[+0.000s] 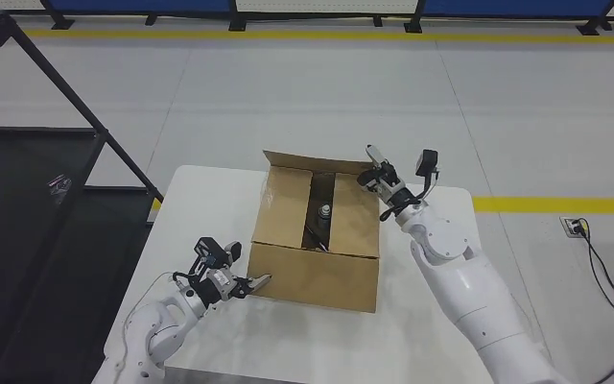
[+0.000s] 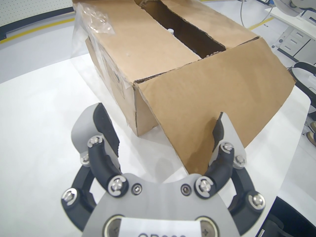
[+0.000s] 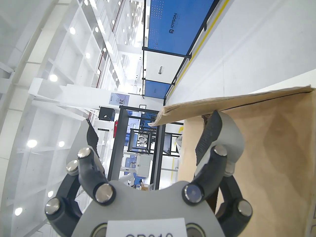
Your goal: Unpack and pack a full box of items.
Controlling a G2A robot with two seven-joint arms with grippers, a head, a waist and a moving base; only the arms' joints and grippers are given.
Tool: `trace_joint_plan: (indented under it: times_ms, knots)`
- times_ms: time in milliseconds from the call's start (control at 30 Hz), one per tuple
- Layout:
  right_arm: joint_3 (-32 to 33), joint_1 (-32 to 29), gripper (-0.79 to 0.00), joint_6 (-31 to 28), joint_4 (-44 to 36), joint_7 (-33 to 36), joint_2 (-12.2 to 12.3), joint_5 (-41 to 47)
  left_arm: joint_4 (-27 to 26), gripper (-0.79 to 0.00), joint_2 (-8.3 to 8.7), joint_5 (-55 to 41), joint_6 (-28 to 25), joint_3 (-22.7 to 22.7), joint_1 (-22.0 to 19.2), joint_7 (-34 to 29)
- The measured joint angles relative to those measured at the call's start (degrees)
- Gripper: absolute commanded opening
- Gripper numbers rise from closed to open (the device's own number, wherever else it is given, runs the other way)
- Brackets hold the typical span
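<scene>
A brown cardboard box (image 1: 313, 276) sits in the middle of a white tabletop (image 1: 201, 211), its top flaps parted over a narrow gap with a dark item (image 1: 323, 217) inside. The board looks stiff but light and easily creased, so the flap edges are probably the best holds. The left pincer (image 2: 160, 118) is spread wide around the near flap's corner. The right pincer (image 3: 151, 118) is also spread, with one finger against the raised far flap.
</scene>
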Motion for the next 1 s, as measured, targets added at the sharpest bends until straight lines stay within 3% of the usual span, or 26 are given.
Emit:
trace_joint_plan:
  times_ms: [267,633,867,1000]
  knots:
    - [-2.67,5.62,0.0,0.54,5.27,-8.2,-2.76,0.82,-0.38,0.0,0.11,0.43,0.32,0.68,-0.45,-0.36]
    - [-8.83,16.1,0.0,-1.14,24.41,-18.12,-8.97,-0.05,-1.11,0.0,0.39,-0.37,1.79,0.13,0.56,-0.18]
    - [-10.62,19.1,0.0,-4.85,33.67,-23.77,-12.38,-1.21,-1.45,0.0,0.49,-0.55,2.48,0.21,0.76,-0.05]
    - [-11.36,19.87,0.0,-4.13,37.01,-25.47,-13.97,-2.45,-1.43,0.0,0.53,-0.69,2.58,0.44,0.69,-0.18]
